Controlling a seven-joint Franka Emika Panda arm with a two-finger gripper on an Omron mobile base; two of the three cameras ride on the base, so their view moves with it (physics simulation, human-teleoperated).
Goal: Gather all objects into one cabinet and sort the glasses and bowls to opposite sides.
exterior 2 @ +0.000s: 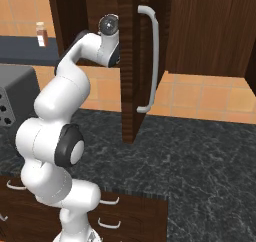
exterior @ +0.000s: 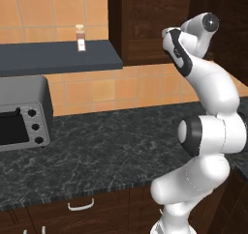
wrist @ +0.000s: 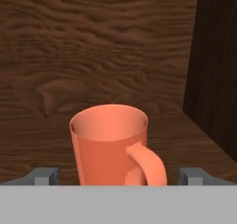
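Observation:
A coral-orange mug stands upright on the wooden shelf inside the cabinet, its loop handle turned toward the camera and to the right. My gripper is open, one fingertip on each side of the mug's base, with the mug between them and a gap on both sides. The cabinet's right inner wall is close by. In the right base view the tall door with its curved pale-grey bar handle stands open and the arm reaches in behind it, hiding the hand. The bowls are out of view.
A dark marbled counter runs below the cabinet. A toaster oven sits at its left end. A spice jar stands on a dark wall shelf. Drawers with short handles lie under the counter.

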